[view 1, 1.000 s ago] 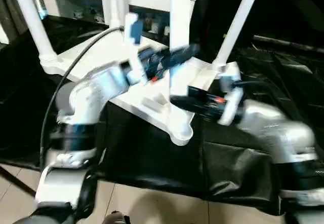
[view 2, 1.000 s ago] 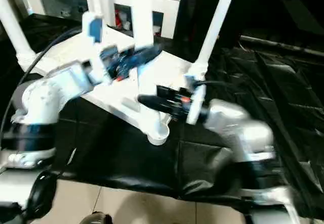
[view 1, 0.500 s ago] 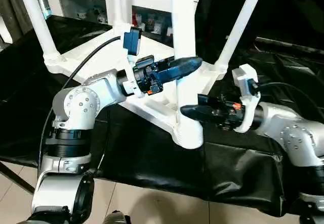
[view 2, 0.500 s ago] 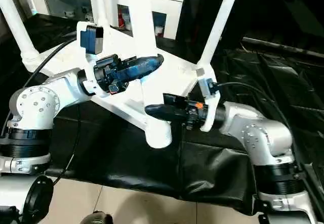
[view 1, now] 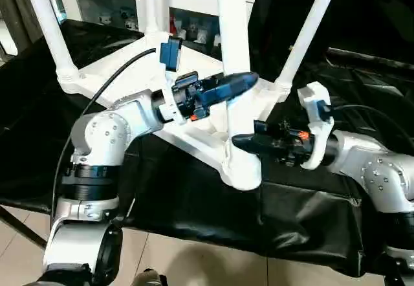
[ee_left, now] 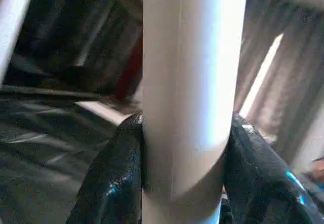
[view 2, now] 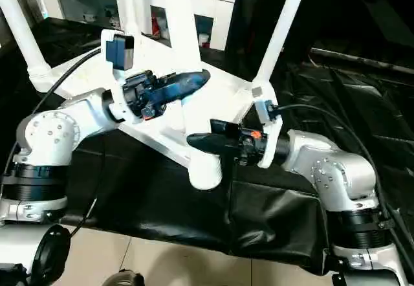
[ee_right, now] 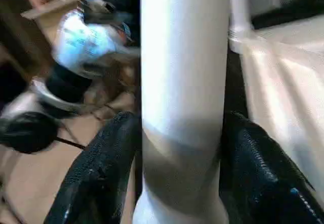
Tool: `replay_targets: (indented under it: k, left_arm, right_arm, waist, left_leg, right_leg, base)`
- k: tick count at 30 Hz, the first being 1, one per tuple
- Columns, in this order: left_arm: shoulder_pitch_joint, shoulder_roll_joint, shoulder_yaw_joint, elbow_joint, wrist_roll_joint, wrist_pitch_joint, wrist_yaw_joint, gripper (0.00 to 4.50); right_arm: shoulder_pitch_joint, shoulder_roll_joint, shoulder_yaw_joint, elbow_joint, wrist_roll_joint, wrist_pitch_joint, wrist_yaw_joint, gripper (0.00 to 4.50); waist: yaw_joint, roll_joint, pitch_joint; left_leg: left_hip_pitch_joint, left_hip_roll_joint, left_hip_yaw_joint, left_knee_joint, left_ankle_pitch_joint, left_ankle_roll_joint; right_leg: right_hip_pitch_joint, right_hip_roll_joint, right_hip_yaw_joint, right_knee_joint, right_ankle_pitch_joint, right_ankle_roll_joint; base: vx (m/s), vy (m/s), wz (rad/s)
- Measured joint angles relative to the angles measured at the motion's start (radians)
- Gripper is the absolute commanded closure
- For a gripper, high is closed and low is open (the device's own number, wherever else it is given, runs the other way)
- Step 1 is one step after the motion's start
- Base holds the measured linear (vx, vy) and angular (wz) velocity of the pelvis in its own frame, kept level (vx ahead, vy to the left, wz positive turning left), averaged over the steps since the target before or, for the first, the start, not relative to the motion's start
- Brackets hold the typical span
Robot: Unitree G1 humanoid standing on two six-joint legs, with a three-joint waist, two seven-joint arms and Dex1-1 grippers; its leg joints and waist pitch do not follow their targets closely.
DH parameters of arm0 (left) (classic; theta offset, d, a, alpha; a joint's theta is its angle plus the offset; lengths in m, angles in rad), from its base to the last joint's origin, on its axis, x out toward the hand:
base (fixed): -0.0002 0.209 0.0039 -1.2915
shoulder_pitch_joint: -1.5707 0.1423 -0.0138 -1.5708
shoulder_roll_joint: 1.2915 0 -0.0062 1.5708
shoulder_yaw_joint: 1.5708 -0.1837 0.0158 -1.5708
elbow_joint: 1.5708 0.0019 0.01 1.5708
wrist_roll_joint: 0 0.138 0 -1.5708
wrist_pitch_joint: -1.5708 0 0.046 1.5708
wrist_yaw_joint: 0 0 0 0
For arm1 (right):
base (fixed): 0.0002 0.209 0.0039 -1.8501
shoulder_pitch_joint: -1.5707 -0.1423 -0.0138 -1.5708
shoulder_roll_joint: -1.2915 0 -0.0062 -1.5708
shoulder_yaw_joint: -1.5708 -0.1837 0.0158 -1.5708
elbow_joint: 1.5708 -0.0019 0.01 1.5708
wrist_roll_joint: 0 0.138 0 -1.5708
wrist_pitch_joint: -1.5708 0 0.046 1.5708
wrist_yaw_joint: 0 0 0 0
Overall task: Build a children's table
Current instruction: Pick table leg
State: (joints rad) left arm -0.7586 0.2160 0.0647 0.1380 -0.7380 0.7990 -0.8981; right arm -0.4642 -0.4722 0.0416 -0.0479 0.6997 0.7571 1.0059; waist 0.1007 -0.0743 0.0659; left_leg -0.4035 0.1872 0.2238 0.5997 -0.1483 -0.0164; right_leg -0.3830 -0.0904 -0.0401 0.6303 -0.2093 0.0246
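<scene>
The children's table lies upside down: its white tabletop (view 1: 123, 72) rests on the black cloth, and three of its legs stand up from the corner sockets. My left gripper (view 1: 244, 81) is shut on the nearest leg (view 1: 234, 33), well above the tabletop. Its black fingers (ee_left: 114, 183) press against both sides of the tube (ee_left: 192, 82). My right gripper (view 1: 240, 142) is lower on the same leg (ee_right: 182, 82), near its lower end. It stands open, with its fingers (ee_right: 101, 173) flanking the tube and thin dark slits between them and the tube.
Three more white legs rise at the far left (view 1: 45, 27), the back (view 1: 150, 8) and the right (view 1: 309, 30). A white cabinet with glass doors (view 1: 110, 1) stands behind. The black cloth (view 1: 194, 202) hangs over the front edge above a tiled floor (view 1: 194, 266).
The picture has steadied and shifted a little with the camera. Both grippers stay at the same spots on the nearest leg, and the table has not moved.
</scene>
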Motion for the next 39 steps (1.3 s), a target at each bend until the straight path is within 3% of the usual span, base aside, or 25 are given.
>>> replay_targets:
  k: [4,13,36,39]
  left_arm:
    - [-0.004,0.016,-0.044,0.006,0.048,-0.033,-0.008,2.65]
    - [-0.008,0.048,-0.121,-0.007,0.104,-0.060,-0.059,2.65]
    - [-0.008,0.043,-0.138,-0.037,0.073,-0.049,-0.126,2.65]
    - [-0.008,0.042,-0.141,-0.037,0.073,-0.049,-0.126,2.65]
  right_arm:
    - [0.000,-0.004,0.033,-0.008,-0.043,-0.009,-0.015,1.34]
    - [-0.007,-0.013,0.084,0.004,-0.090,-0.025,-0.001,1.34]
    - [-0.030,-0.011,0.118,0.035,-0.117,-0.051,0.079,1.34]
    - [-0.030,-0.011,0.121,0.035,-0.116,-0.051,0.088,1.72]
  waist:
    - [0.001,0.000,0.000]
    - [-0.002,0.000,0.000]
    - [-0.001,0.000,0.000]
    - [-0.001,0.000,0.000]
  left_leg:
    - [0.000,0.000,0.000,0.000,0.000,0.000]
    - [0.000,0.000,0.000,0.000,0.000,0.000]
    - [0.000,0.000,0.000,0.000,0.000,0.000]
    - [0.000,0.000,0.000,0.000,0.000,0.000]
  right_leg:
    - [0.000,0.000,0.000,0.000,0.000,0.000]
    - [0.000,0.000,0.000,0.000,0.000,0.000]
    - [0.000,0.000,0.000,0.000,0.000,0.000]
    - [0.000,0.000,0.000,0.000,0.000,0.000]
  base:
    - [0.000,0.000,0.00]
    - [0.000,0.000,0.00]
    - [0.000,0.000,0.00]
    - [0.000,0.000,0.00]
